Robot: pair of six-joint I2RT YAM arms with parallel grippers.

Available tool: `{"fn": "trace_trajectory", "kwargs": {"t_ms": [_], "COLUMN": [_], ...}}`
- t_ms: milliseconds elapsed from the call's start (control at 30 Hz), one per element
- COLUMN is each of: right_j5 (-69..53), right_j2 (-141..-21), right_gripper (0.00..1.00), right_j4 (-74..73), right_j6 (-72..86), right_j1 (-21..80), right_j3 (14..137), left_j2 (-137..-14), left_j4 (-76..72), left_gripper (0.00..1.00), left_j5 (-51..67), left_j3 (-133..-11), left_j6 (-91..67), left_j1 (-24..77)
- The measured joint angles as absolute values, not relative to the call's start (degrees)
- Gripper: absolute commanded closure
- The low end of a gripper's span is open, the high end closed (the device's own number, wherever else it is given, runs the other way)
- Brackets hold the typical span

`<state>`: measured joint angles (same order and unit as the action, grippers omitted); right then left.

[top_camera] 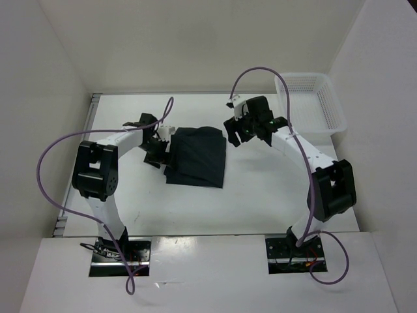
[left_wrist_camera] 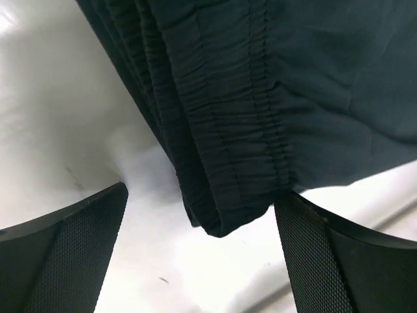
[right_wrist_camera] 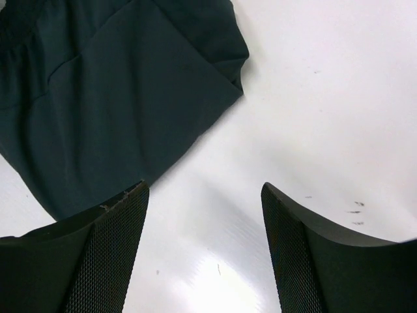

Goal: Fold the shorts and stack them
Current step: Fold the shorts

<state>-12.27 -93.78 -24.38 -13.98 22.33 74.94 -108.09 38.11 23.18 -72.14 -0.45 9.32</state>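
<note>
The dark shorts [top_camera: 197, 156] lie folded into a compact rectangle in the middle of the white table. My left gripper [top_camera: 158, 151] is open at their left edge. In the left wrist view the gathered elastic waistband [left_wrist_camera: 228, 130] hangs folded between and just beyond the open fingers [left_wrist_camera: 71, 254], not pinched. My right gripper [top_camera: 242, 130] is open just off the shorts' upper right corner. The right wrist view shows the folded fabric [right_wrist_camera: 111, 98] at upper left, with the left finger [right_wrist_camera: 104, 254] near its edge and bare table between the jaws.
A white mesh basket [top_camera: 311, 103] stands at the back right corner of the table. White walls enclose the table on the left, back and right. A raised white shelf covers the near edge by the arm bases.
</note>
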Motion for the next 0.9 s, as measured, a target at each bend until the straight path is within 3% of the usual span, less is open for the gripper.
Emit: {"fn": "trace_trajectory", "kwargs": {"t_ms": [333, 533, 700, 900], "right_j5": [-8.2, -6.2, -5.9, -7.9], "right_j2": [-83.2, -78.2, -68.0, -58.6], "right_gripper": [0.25, 0.13, 0.03, 0.01], "right_j4": [-25.9, -25.1, -23.6, -25.2], "right_j6": [-17.8, -20.3, -20.2, -18.0], "right_j1": [19.9, 10.2, 3.7, 1.8], "right_j3": [69.7, 68.3, 56.5, 48.7], "left_j2": [-104.3, -94.7, -80.6, -74.9], "left_j4": [32.4, 36.1, 33.8, 30.4], "left_gripper": [0.0, 0.0, 0.0, 0.0], "left_j5": [19.0, 23.4, 27.4, 26.3], "left_j3": [-67.7, -67.4, -68.2, -61.5], "left_j6": [-0.3, -0.4, -0.3, -0.4], "left_j1": [11.6, 11.0, 0.6, -14.9]}}
